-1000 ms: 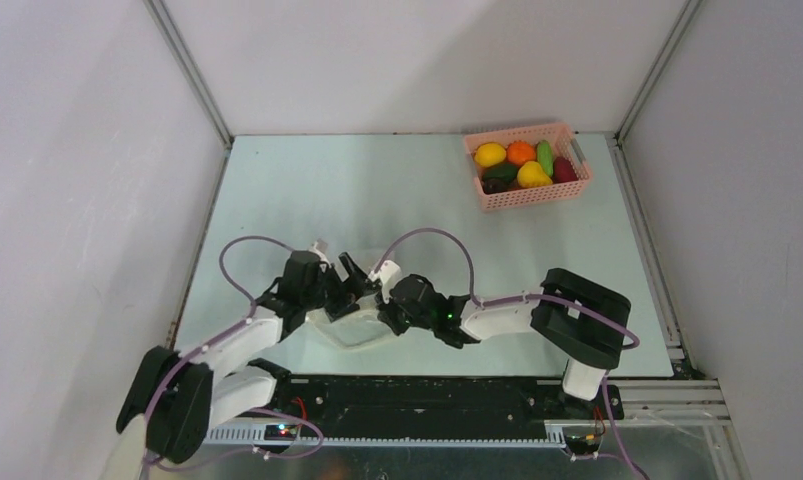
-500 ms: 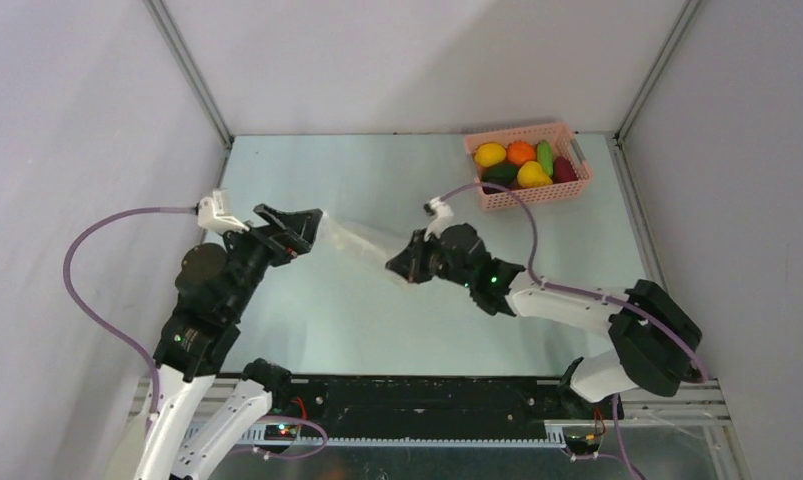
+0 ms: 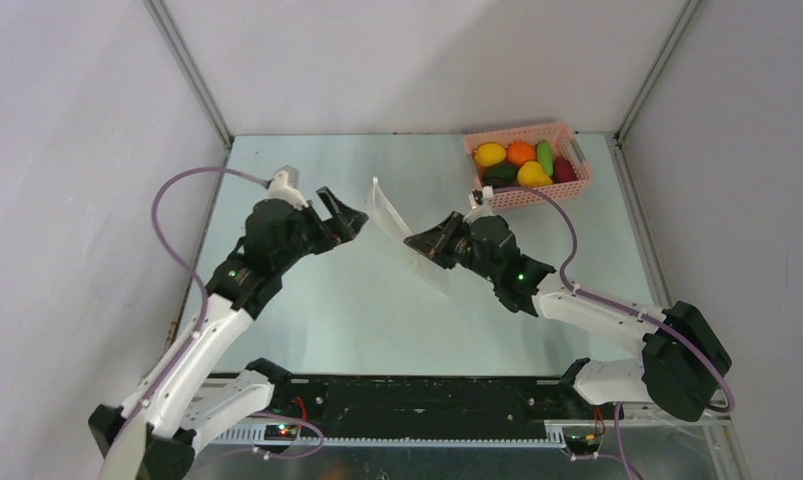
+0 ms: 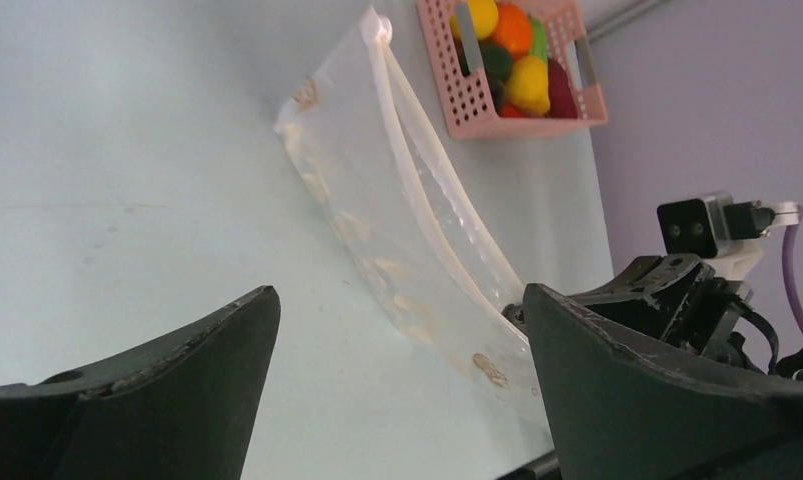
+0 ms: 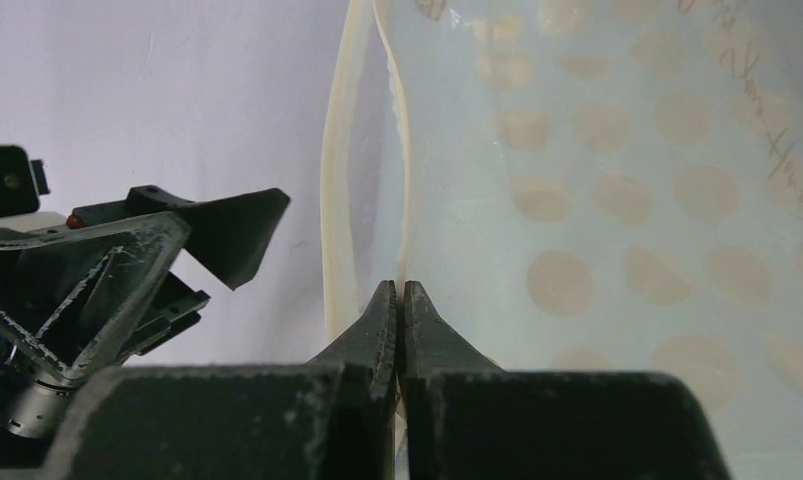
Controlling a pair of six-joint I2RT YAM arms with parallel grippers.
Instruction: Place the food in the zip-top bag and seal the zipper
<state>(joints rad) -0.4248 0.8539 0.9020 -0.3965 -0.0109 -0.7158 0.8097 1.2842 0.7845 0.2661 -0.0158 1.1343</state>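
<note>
near the middle of the table [image 3: 377, 320], the bag [image 3: 405, 232] stands up on edge, its dotted clear film running from far left to near right between the two arms. its lower edge seems to rest on the table, though the top view does not make that sure. the right end effector [image 3: 422, 246] is clamped on the bag: in the right wrist view its two fingers are pressed together on the film just beside the zipper [image 5: 334, 200]. the zipper's two pale strips bow a little apart there, so the mouth is not sealed along that stretch. in the left wrist view the same strip runs along the bag's upper edge, curving from the far corner down towards the right arm.

the left end effector [image 3: 349, 217] hangs just left of the bag with its fingers spread wide and nothing between them. it points at the bag's side and does not touch it.

the food [image 3: 522, 165] lies in a pink basket [image 3: 532, 198] at the far right of the table, well apart from the bag. yellow, orange, green and dark red pieces are heaped there together. none of the food shows inside the bag.
</note>
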